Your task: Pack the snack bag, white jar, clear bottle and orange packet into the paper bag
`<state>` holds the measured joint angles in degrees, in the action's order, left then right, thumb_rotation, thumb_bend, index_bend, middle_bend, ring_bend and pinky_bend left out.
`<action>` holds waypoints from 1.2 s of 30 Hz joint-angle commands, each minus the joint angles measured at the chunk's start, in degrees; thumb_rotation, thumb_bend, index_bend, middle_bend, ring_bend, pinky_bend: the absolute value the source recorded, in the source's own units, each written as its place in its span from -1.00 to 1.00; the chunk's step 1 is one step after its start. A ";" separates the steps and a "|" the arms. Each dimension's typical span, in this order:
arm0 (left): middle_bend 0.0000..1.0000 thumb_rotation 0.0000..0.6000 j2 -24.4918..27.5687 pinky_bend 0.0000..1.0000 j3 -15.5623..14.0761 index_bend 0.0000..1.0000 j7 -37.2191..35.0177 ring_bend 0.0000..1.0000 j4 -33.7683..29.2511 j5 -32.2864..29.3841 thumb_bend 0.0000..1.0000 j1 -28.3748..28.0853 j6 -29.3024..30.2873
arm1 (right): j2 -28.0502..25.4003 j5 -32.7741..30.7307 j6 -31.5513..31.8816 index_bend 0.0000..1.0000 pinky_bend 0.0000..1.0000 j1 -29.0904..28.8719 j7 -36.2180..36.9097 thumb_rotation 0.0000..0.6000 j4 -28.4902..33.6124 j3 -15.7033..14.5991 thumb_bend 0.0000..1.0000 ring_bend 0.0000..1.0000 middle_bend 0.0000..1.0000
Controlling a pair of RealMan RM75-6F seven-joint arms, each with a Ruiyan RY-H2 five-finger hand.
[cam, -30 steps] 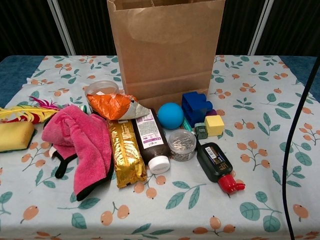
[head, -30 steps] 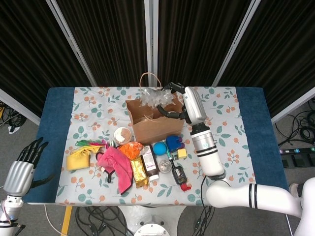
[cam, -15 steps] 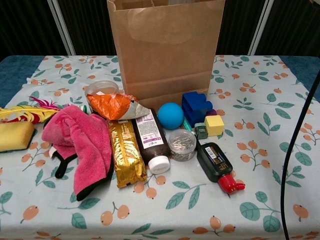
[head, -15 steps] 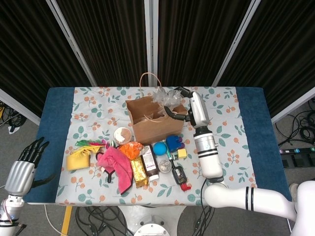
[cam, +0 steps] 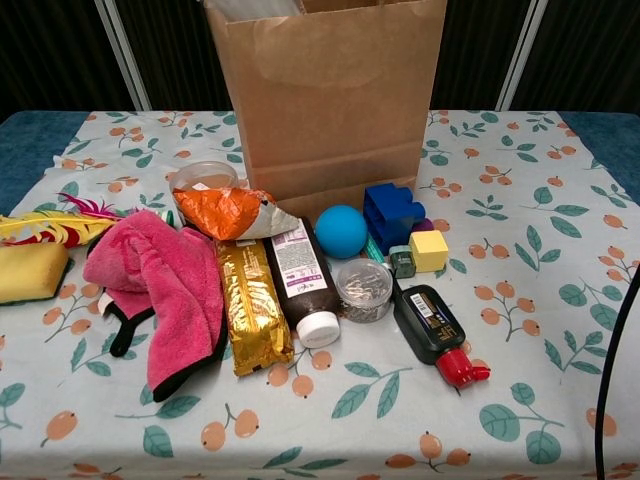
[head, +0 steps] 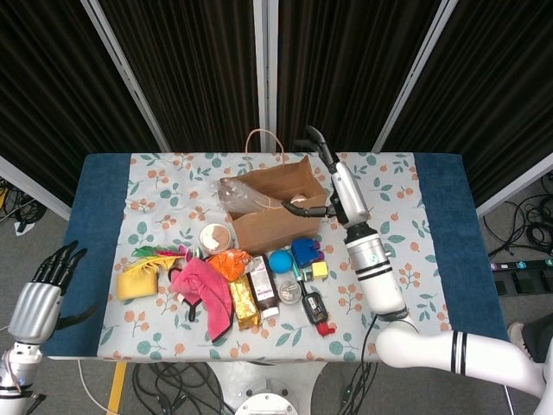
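Your right hand (head: pixel 321 180), fingers spread and empty, sits at the brown paper bag's (head: pixel 275 207) right rim, centre frame. The crinkly clear snack bag (head: pixel 240 194) pokes from its mouth; pulling away could snag and topple the bag. Left hand (head: pixel 47 281) hangs open, lower left.

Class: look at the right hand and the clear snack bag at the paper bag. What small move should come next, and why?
Probably nudge the clear snack bag down into the paper bag. It lies tilted across the bag's left rim, partly sticking out, while the right hand with spread fingers is at the right rim.

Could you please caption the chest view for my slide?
Paper bag stands upright behind the orange packet, blue ball and pink cloth.
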<state>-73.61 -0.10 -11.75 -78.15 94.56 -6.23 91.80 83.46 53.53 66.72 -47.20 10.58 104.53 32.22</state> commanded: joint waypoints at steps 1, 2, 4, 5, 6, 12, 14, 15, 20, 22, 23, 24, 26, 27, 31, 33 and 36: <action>-0.80 1.00 0.19 -0.69 -0.31 -0.82 0.35 -0.86 -0.32 0.20 -1.00 -0.24 -0.66 | -1.86 6.66 4.02 -1.00 -0.89 2.17 0.51 1.00 0.77 -0.10 -1.00 -0.99 -0.68; -0.80 1.00 0.26 -0.69 -0.43 -0.82 0.50 -0.86 -0.49 0.24 -1.00 -0.33 -0.94 | -2.33 8.88 5.36 -1.00 -0.89 2.63 -0.08 1.00 0.60 -0.38 -1.00 -0.99 -0.68; -0.80 1.00 0.39 -0.69 -0.64 -0.82 0.86 -0.86 -0.91 0.28 -1.00 -0.49 -1.49 | -3.57 13.54 8.09 -1.00 -0.89 3.44 -2.19 1.00 -0.01 -1.03 -1.00 -0.99 -0.68; -0.80 1.00 0.51 -0.69 -0.80 -0.82 1.19 -0.86 -1.38 0.24 -1.00 -0.60 -1.99 | -4.61 16.35 9.67 -1.00 -0.89 3.98 -3.83 1.00 -0.21 -1.45 -0.99 -0.99 -0.68; -0.80 1.00 0.65 -0.69 -0.98 -0.82 1.50 -0.86 -1.89 0.17 -1.00 -0.70 -2.49 | -5.42 18.20 10.87 -1.00 -0.89 4.46 -5.11 1.00 -0.17 -1.73 -0.97 -0.98 -0.67; -0.75 1.00 1.53 -0.69 -2.40 -0.82 4.55 -0.86 -6.04 1.09 -1.00 -2.21 -6.45 | -11.24 25.72 16.75 -1.00 -0.90 7.87 -10.01 1.00 4.06 -1.61 -0.91 -0.98 -0.65; -0.75 1.00 1.84 -0.69 -2.77 -0.82 5.82 -0.86 -7.78 1.55 -1.00 -3.15 -8.22 | -13.44 26.22 17.77 -1.00 -0.90 8.88 -11.05 1.00 6.74 -0.77 -0.91 -0.98 -0.65; -0.75 1.00 1.88 -0.69 -2.88 -0.82 6.38 -0.86 -8.46 1.79 -1.00 -3.57 -8.92 | -14.43 26.56 18.21 -1.00 -0.90 9.36 -11.53 1.00 7.94 -0.46 -0.90 -0.98 -0.65; -0.75 1.00 1.72 -0.65 -3.50 -0.82 9.20 -0.86 -12.36 2.99 -0.99 -5.74 -12.51 | -20.31 30.13 19.88 -1.00 -0.90 12.91 -14.27 1.00 12.76 -1.04 -0.90 -0.98 -0.64; -0.75 1.00 1.70 -0.63 -3.73 -0.81 10.12 -0.86 -13.63 3.53 -0.99 -6.38 -13.45 | -21.75 31.88 20.60 -1.00 -0.90 14.48 -14.50 1.00 13.40 -2.21 -0.90 -0.98 -0.64; -0.73 1.00 1.57 -0.61 -3.82 -0.79 10.74 -0.85 -14.25 4.02 -0.99 -6.76 -13.81 | -22.38 33.13 21.21 -1.00 -0.90 15.58 -14.12 1.00 13.68 -3.20 -0.90 -0.98 -0.64; -0.71 1.00 1.40 -0.60 -3.93 -0.76 11.15 -0.85 -14.57 4.42 -0.98 -6.99 -14.02 | -22.72 34.02 21.67 -1.00 -0.90 16.38 -13.65 1.00 13.83 -4.00 -0.90 -0.98 -0.63; -0.64 1.00 0.85 -0.55 -4.34 -0.70 12.15 -0.82 -15.08 5.38 -0.98 -7.44 -14.52 | -23.33 35.72 22.41 -1.00 -0.90 18.05 -12.59 1.00 13.99 -5.88 -0.90 -0.98 -0.63; -0.63 1.00 0.61 -0.54 -4.48 -0.69 12.57 -0.81 -15.28 5.80 -0.97 -7.69 -14.78 | -23.50 36.40 22.68 -1.00 -0.90 18.66 -12.28 1.00 13.87 -6.63 -0.90 -0.98 -0.63; -0.59 1.00 -1.12 -0.48 -3.45 -0.64 14.88 -0.76 -16.04 7.50 -0.93 -9.35 -15.18 | -23.34 40.23 23.61 -1.00 -0.90 20.74 -11.79 1.00 11.54 -10.22 -0.90 -0.98 -0.63; -0.56 1.00 -2.17 -0.45 -2.45 -0.61 15.98 -0.73 -16.26 7.85 -0.91 -10.21 -15.23 | -23.03 41.44 23.99 -1.00 -0.90 21.46 -11.51 1.00 10.73 -11.51 -0.90 -0.98 -0.63; -0.49 1.00 -4.11 -0.40 -0.96 -0.55 18.00 -0.69 -16.02 8.46 -0.86 -11.79 -15.72 | -22.51 43.76 25.06 -1.00 -0.90 22.67 -11.49 1.00 9.47 -13.40 -0.90 -0.98 -0.63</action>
<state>-76.76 -1.86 5.25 -94.22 102.56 -17.16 76.41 60.63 96.30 91.14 -25.27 -1.06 114.73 19.74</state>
